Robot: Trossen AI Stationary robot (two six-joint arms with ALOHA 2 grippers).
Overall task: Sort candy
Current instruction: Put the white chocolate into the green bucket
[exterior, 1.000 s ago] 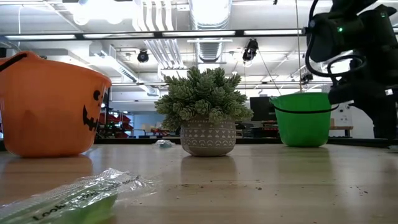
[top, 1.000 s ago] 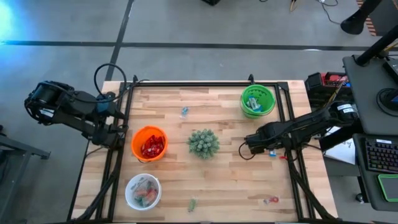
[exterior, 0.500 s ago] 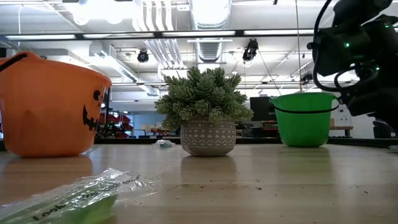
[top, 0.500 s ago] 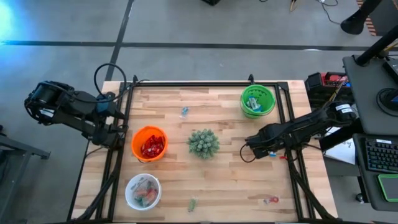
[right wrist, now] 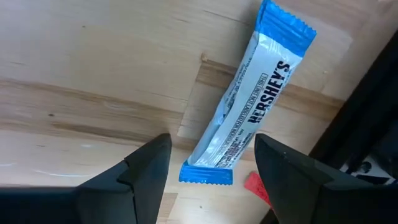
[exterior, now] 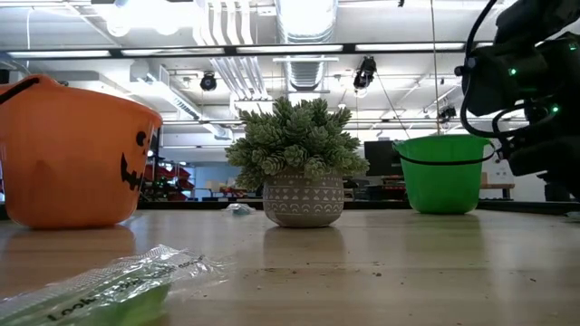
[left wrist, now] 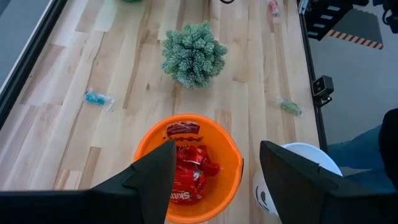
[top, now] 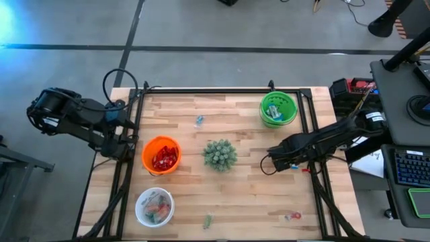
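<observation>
My right pincer [right wrist: 208,180] hangs spread wide just above the worktop [top: 248,195] near its right edge, grasping nothing. Directly below it, between the two fingers, lies a candy bar [right wrist: 249,118], flat on the wood and slanted, one end close beside the dark frame rail [right wrist: 367,106]. Its wrapper is white with blue crimped ends and dark lettering along its length. A small red scrap [right wrist: 258,185] shows just beside its nearer end. My left pincer [left wrist: 214,180] waits released at the left edge, over the orange bowl [left wrist: 186,165] of red packets [left wrist: 189,168].
</observation>
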